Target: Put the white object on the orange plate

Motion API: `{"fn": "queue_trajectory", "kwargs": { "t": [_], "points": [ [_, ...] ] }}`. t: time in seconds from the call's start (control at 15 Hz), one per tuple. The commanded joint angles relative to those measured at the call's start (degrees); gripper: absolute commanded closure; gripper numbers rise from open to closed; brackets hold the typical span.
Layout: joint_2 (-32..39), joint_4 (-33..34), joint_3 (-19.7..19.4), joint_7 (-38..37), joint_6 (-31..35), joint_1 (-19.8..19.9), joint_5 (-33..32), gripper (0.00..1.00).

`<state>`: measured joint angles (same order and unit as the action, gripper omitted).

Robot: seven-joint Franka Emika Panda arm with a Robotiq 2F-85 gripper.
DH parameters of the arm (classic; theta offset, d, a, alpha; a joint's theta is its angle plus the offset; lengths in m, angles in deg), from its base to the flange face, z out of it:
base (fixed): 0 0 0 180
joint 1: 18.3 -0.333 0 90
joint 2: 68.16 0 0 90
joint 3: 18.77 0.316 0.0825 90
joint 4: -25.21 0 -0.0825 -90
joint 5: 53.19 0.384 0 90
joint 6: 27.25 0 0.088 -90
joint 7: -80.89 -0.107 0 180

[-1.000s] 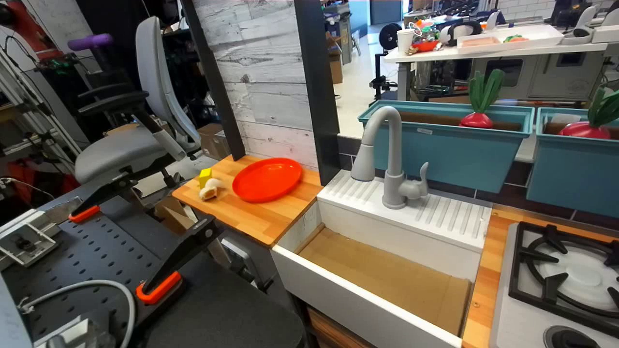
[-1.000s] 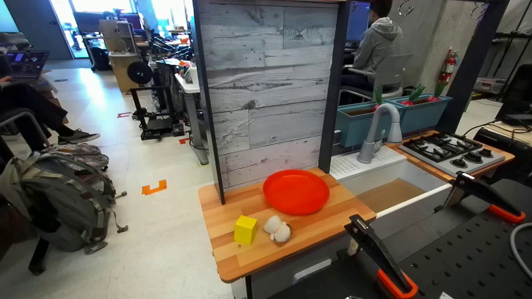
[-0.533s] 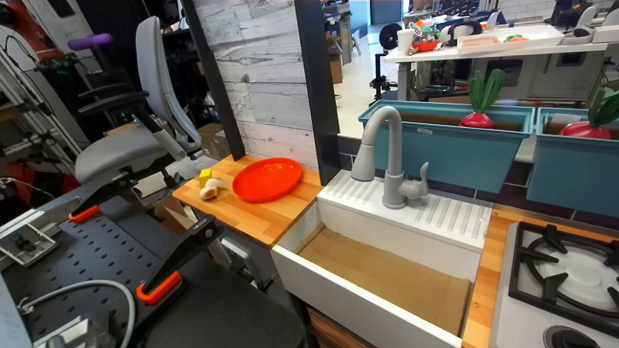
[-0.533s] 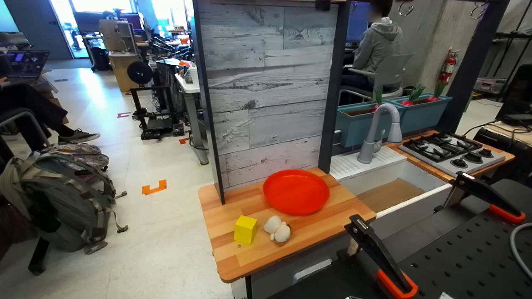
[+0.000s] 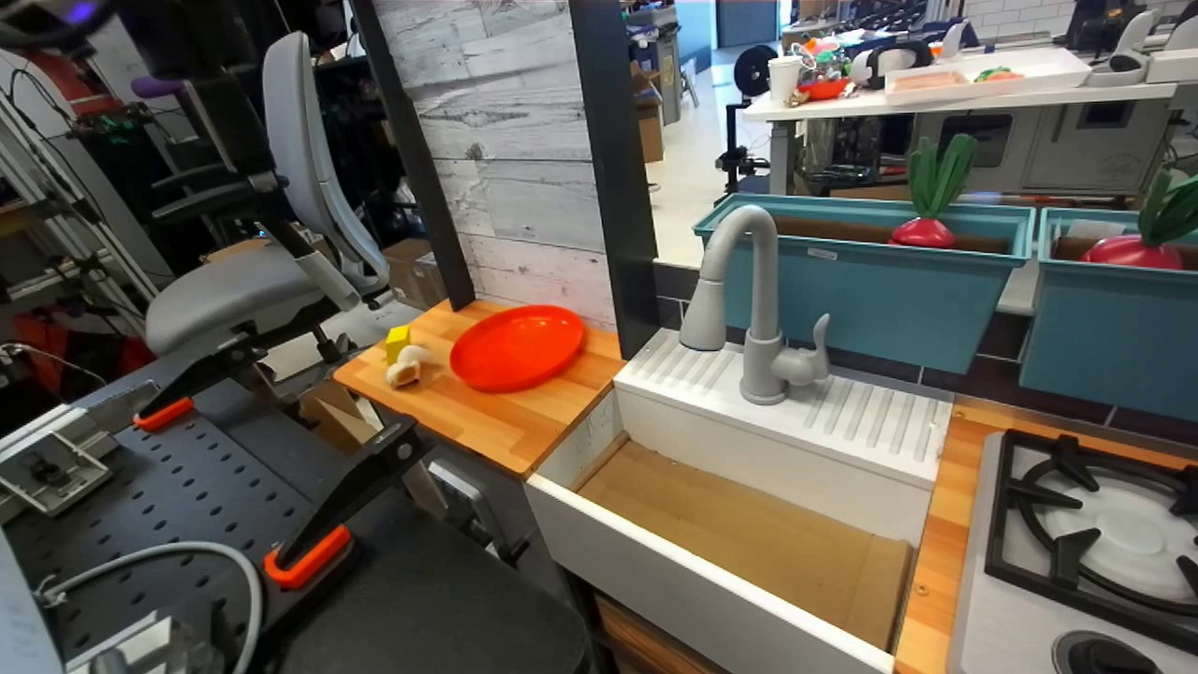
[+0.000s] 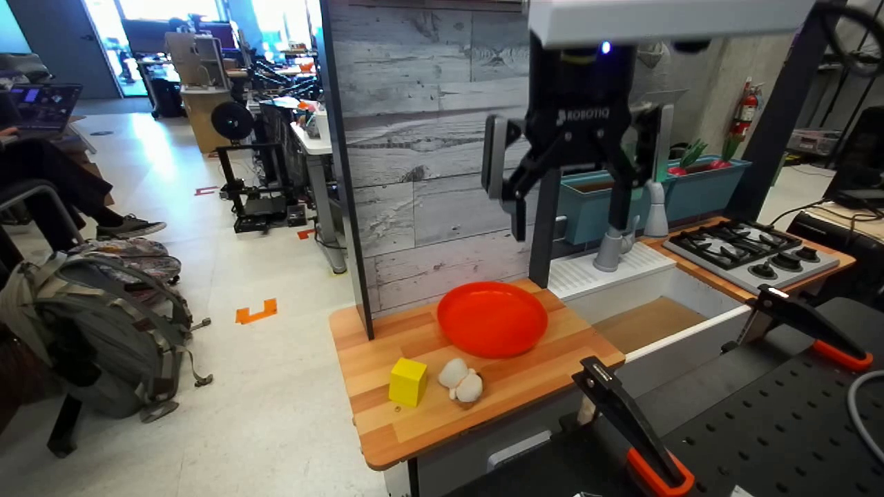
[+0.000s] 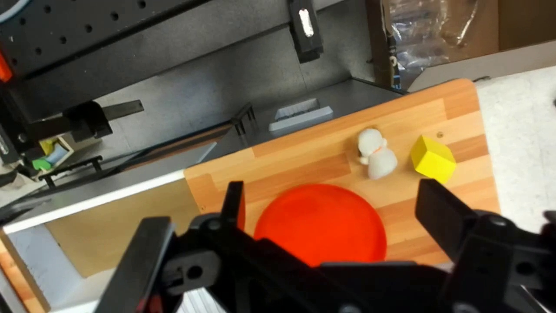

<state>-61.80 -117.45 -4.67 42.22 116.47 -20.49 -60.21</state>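
The white object [image 6: 461, 382] is a small pale lump of two rounded parts. It lies on the wooden counter, apart from the plate. It also shows in an exterior view [image 5: 410, 363] and in the wrist view [image 7: 382, 163]. The orange plate [image 6: 492, 319] lies flat and bare on the counter, against the panel side; it also shows in an exterior view [image 5: 518, 348] and in the wrist view [image 7: 325, 221]. My gripper [image 6: 568, 230] is open and empty, high above the counter. In the wrist view the gripper [image 7: 330, 193] has its fingers wide apart over the plate, whose near edge they hide.
A yellow block [image 6: 408, 382] stands close beside the white object. A whitewashed panel [image 6: 449, 159] rises behind the plate. A sink [image 5: 711, 599] with a grey faucet [image 5: 763, 309] adjoins the counter. Black clamps [image 6: 632, 421] stand at the robot table's edge.
My arm and open gripper have come down into both exterior views from the top. The white object, the plate and the yellow block have not moved.
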Motion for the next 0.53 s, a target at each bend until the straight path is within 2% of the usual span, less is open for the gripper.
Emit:
{"fn": "queue_trajectory", "kwargs": {
  "t": [0.0, 0.2, 0.27, 0.47],
  "points": [
    [12.2, 5.2, -6.2, -5.3, 0.3, -4.8, -5.2, 0.00],
    [19.7, 8.9, -10.2, -5.6, -0.7, -8.5, -4.6, 0.00],
    [15.0, 5.1, -9.9, -2.9, 0.1, -8.0, -2.1, 0.00],
    [17.3, 6.1, -11.0, -2.9, 0.1, -9.2, -1.8, 0.00]
  ]
}}
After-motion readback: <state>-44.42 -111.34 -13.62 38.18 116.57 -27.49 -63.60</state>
